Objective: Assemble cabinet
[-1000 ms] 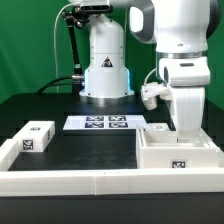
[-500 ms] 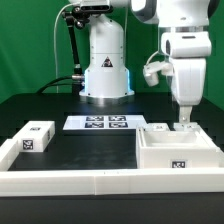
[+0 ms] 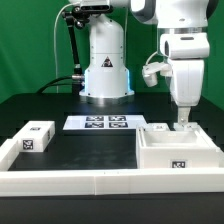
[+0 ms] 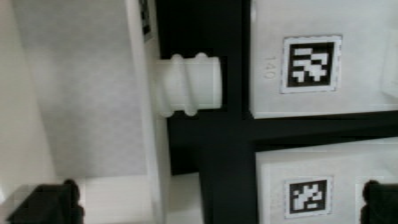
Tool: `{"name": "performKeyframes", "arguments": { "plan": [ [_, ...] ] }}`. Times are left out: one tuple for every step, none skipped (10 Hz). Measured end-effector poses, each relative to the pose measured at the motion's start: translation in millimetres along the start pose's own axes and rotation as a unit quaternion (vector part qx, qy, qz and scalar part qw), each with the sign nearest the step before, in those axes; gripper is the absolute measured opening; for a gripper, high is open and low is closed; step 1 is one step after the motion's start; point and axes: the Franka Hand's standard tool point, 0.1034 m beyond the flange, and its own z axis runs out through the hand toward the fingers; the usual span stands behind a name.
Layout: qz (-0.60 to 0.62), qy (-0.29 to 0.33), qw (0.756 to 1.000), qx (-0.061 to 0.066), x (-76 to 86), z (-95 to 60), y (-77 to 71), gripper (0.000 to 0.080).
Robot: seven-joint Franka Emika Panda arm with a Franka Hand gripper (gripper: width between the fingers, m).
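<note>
1 second on, the end effector [image 3: 181, 121] has risen off the cabinet [image 3: 178, 152] at lower right, jaws wide and empty. Cabinet looks set down on the worktop [image 3: 90, 150]. White piece behind the cabinet, at right, probably comes next.

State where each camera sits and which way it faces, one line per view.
Exterior view: off the arm, across the table from the robot's base, facing it; arm and open gripper show.
Wrist view: on the wrist, looking down onto the cabinet; only dark fingertips show.
Shared: the gripper and the cabinet under it.
</note>
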Motion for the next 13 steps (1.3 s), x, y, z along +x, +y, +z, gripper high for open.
{"name": "performKeyframes", "arguments": {
  "plan": [
    [0.014,0.009,1.0,-0.008,11.5,3.7,-17.0,0.0797],
    [0.024,0.011,1.0,-0.004,22.8,4.8,-34.6,0.0797],
    [0.025,0.012,1.0,0.002,35.6,6.0,-47.5,0.0797],
    [0.021,0.015,1.0,0.007,45.8,9.1,-60.0,0.0797],
    [0.027,0.014,1.0,0.006,40.4,8.7,-55.3,0.0797],
    [0.028,0.014,0.999,0.007,40.8,9.2,-56.1,0.0797],
    [0.027,0.014,0.999,0.008,40.5,10.5,-56.7,0.0797],
    [0.02,0.014,1.0,0.014,40.5,15.6,-60.2,0.0797],
    [0.004,0.023,1.0,0.01,49.2,24.3,-72.1,0.0797],
    [-0.013,0.024,1.0,0.012,49.1,31.9,-79.5,0.0797],
    [-0.011,0.024,1.0,0.017,46.2,37.0,-81.2,0.0797],
    [-0.008,0.025,0.999,0.021,44.7,42.2,-83.2,0.0797],
    [-0.005,0.026,0.999,0.026,42.6,49.1,-85.9,0.0797]
  ]
}}
